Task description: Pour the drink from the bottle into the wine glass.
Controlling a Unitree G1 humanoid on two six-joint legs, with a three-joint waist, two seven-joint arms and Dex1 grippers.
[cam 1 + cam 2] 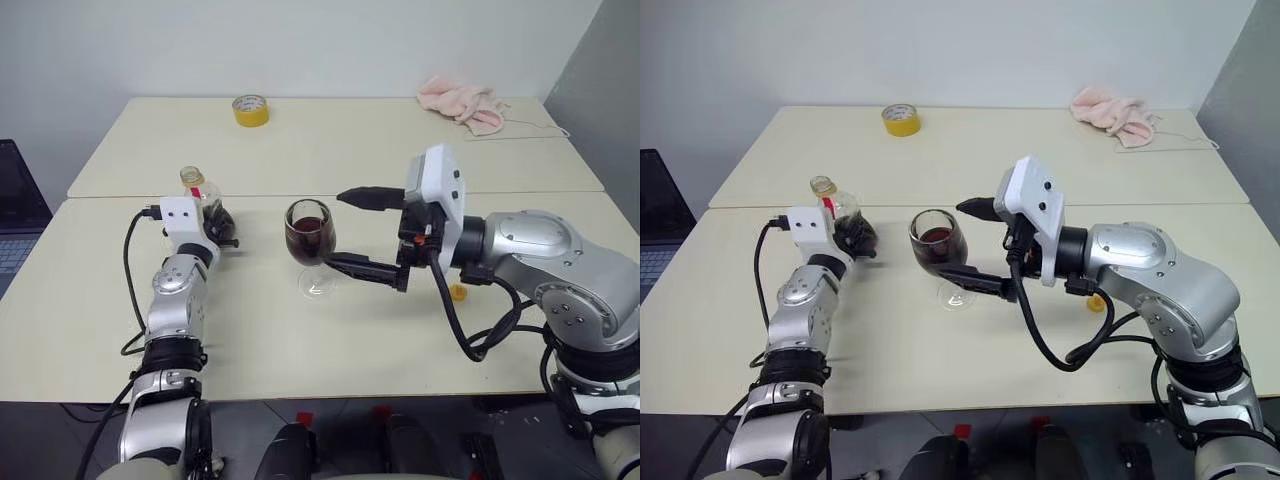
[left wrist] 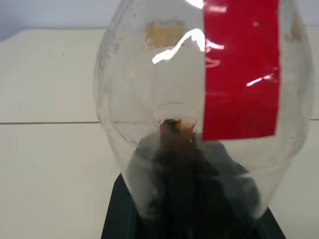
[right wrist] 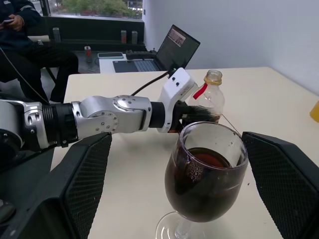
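Glass (image 1: 309, 240) dark with drink, bottle (image 1: 836, 211) upright and all but drained.

One glass stands near the middle of the desk, about half full, its stem upright between the spread fingers of the right gripper (image 1: 352, 232), which flank the bowl without visibly touching it. One bottle, uncapped and almost empty, sits upright near the desk's left edge, well apart from the glass, pinched low on its body by the left gripper (image 1: 853, 236). The right arm is the nearer to the glass; the bottle lies to the glass's left. Pouring looks done; setting the bottle down seems to be what remains. One yellow tape roll (image 1: 250, 110) and one pink cloth (image 1: 463, 103) lie at the far edge.
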